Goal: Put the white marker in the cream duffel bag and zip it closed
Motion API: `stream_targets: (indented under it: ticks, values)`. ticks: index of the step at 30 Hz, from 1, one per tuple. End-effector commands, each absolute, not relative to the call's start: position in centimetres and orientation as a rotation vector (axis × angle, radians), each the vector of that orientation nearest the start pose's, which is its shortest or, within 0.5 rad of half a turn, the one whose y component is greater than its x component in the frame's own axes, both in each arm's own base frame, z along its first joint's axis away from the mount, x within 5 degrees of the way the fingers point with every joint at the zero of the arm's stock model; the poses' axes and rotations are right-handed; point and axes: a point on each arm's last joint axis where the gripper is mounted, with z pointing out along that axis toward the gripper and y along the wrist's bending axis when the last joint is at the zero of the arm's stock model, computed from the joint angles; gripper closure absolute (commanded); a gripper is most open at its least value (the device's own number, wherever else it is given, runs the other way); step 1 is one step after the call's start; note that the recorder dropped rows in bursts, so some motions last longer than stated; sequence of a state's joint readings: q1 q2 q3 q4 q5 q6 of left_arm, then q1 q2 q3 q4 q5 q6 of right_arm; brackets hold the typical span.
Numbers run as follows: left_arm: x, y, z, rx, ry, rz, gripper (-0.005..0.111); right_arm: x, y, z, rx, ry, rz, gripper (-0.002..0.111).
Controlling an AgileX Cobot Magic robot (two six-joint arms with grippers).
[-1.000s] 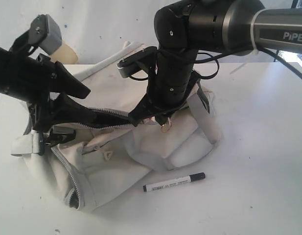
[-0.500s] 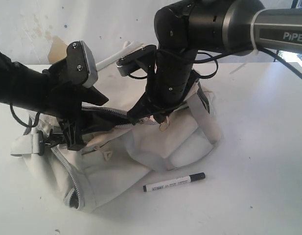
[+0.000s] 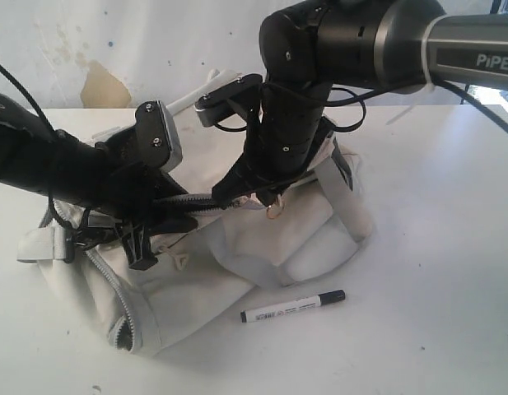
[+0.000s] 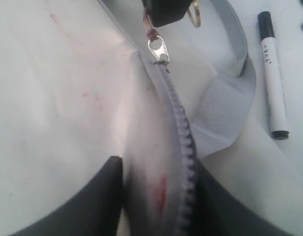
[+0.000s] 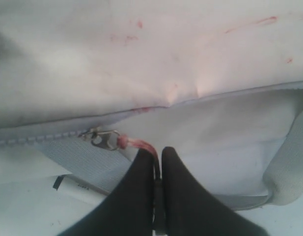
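Right wrist view: right pincer [image 5: 157,153] pinches zipper cord [image 5: 135,143]; left pincer [image 4: 158,196] cropped, grip unclear.

The only lettering that reads clearly is the brand word "PiPER", in pale capitals with a small "i". It stands on the grey forearm link of the right arm [image 3: 476,49], at the edge of the exterior view.

The white marker [image 3: 292,306] carries a short run of small dark print along its barrel. The left wrist view shows the print too [image 4: 272,73]. It is too small and blurred in both views to make out any letter or number.
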State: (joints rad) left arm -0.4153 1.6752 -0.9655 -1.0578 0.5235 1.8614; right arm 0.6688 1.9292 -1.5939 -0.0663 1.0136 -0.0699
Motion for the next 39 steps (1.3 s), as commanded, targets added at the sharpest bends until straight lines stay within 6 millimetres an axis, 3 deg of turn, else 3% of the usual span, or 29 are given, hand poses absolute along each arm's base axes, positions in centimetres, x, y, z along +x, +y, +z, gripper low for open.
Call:
stream_targets:
  ticks: [1, 2, 10, 15, 23, 29, 39]
  values:
    - [28.4, -17.5, 20.6, 1.594, 1.786, -0.419, 0.101, 32.7, 24.7, 25.2, -1.047, 2.612, 0.038, 0.108]
    - [28.4, -17.5, 20.6, 1.602, 1.783, -0.429, 0.106, 32.7, 24.7, 25.2, -1.047, 2.612, 0.038, 0.108]
    - [28.1, -17.6, 20.6, 1.555, 1.843, -0.483, 0.107, 33.1, 24.2, 25.2, -1.033, 2.616, 0.026, 0.108]
    - [28.0, -17.4, 20.8, 1.541, 1.88, -0.477, 0.107, 34.9, 22.0, 24.5, -0.951, 2.656, 0.002, 0.108]
    - [27.5, -16.7, 23.6, 1.456, 1.855, -0.399, 0.107, 37.1, 19.0, 24.0, -0.828, 2.679, -0.012, 0.108]
    - [27.1, -16.5, 23.7, 1.487, 1.871, -0.409, 0.107, 39.6, 16.8, 24.0, -0.703, 2.581, 0.005, 0.108]
    - [26.9, -16.4, 23.6, 1.446, 1.94, -0.437, 0.107, 43.7, 13.4, 22.0, -0.542, 2.447, 0.007, 0.108]
